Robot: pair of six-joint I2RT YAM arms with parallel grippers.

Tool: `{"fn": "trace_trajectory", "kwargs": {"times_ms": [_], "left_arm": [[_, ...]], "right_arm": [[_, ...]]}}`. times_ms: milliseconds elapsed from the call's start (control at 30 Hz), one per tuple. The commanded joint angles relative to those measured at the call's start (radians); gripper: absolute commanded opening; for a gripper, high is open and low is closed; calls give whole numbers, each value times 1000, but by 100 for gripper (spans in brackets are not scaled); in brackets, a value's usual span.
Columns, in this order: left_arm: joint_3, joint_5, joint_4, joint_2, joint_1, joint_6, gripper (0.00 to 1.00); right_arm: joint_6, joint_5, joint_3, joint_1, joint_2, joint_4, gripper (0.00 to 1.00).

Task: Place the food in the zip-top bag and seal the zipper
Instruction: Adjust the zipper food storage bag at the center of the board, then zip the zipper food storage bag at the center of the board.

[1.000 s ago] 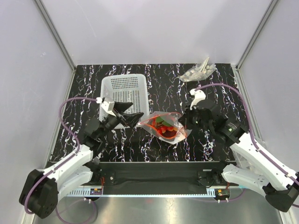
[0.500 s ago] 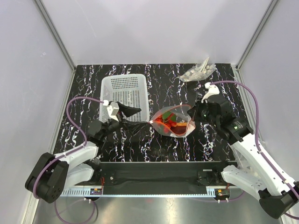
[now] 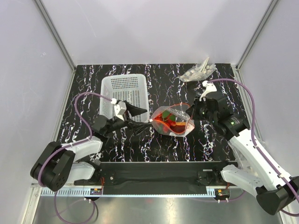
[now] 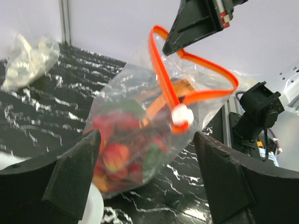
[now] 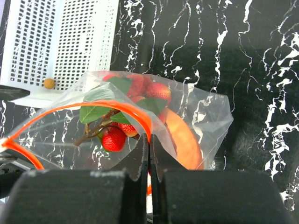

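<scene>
R hand (image 5: pixel 149 144) pinches zip-top bag (image 5: pixel 205 112) by zipper (image 5: pixel 126 108) (food (image 5: pixel 113 138) inside); L hand (image 4: pixel 147 137) spread beside.

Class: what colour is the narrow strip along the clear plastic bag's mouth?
The narrow strip is orange-red; the left wrist view shows it best.

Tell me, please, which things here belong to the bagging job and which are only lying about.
Belong to the job:
- the clear bag
- its orange zipper
- the food inside the bag
- the right claw, shut on the zipper
- the left claw, open beside the bag

Only lying about:
- the white basket
- the crumpled plastic wad at the back
</scene>
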Motion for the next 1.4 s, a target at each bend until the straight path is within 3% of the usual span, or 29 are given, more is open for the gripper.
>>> {"fn": "trace_trajectory", "kwargs": {"times_ms": [0, 267, 367, 400, 567, 667, 700, 733, 767, 833, 900, 1000, 1067, 1200, 1367], "left_arm": [[89, -3, -16, 7, -36, 130, 84], [157, -29, -153, 45, -93, 281, 75], [184, -41, -196, 60, -116, 316, 65], [194, -44, -225, 74, -121, 328, 54], [195, -46, -170, 112, -121, 305, 38], [201, -41, -138, 123, -121, 282, 23], [207, -44, -145, 126, -121, 279, 7], [210, -43, -150, 128, -119, 279, 2], [214, -41, -150, 132, -121, 278, 0], [235, -17, -155, 136, -119, 256, 0], [256, 13, -174, 143, -121, 227, 0], [309, 63, -223, 146, -121, 187, 0], [330, 101, -234, 143, -121, 163, 0], [361, 155, -283, 140, -118, 98, 0], [395, 224, -336, 146, -119, 68, 0]], "right_arm": [[-31, -37, 45, -9, -12, 54, 0], [-37, -54, 84, -18, 14, 27, 0], [-42, -52, 100, -19, 34, 11, 0], [-42, -51, 101, -21, 36, 8, 0], [-57, -43, 104, -26, 34, 0, 1], [-71, -35, 117, -27, 42, -15, 7], [-73, -23, 120, -27, 42, -25, 9], [-77, -19, 124, -27, 42, -33, 10], [-82, -19, 137, -29, 45, -38, 14], [-123, -52, 152, -26, 39, -46, 46], [-186, -77, 187, -24, 33, -42, 57], [-240, -184, 252, -24, 37, -10, 58], [-284, -366, 265, -26, 47, 62, 58], [-359, -560, 321, -7, 143, 99, 47], [-512, -612, 327, 56, 235, 165, 46]]}}
